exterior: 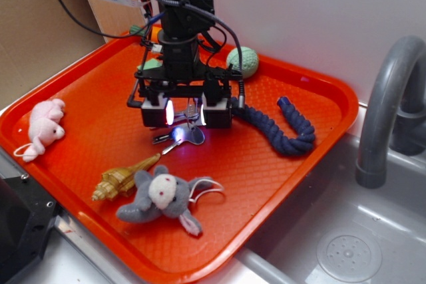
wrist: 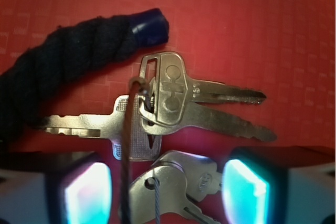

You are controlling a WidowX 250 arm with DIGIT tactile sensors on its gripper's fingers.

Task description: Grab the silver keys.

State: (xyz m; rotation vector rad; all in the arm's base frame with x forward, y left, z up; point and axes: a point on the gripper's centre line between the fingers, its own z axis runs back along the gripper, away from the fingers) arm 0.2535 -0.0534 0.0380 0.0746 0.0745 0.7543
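The silver keys [exterior: 180,136] lie flat on the orange tray [exterior: 80,84], a small bunch fanned out on a ring. My gripper [exterior: 185,114] hangs straight above them, open. In the wrist view the keys [wrist: 163,98] fill the middle: two blades point right, one points left. Two rounded key heads lie lower down, between my lit fingers [wrist: 86,192]. The gripper [wrist: 165,192] is spread wider than those heads, and neither pad touches them. A thin dark cord runs down from the ring across the keys.
A dark blue rope [exterior: 279,128] curls just left of the gripper; its end [wrist: 149,24] lies close above the keys. A golden shell [exterior: 123,177] and grey plush [exterior: 163,194] lie in front, a pink plush [exterior: 43,128] right, a green ball [exterior: 243,60] behind. Faucet [exterior: 393,98] and sink [exterior: 346,251] stand left.
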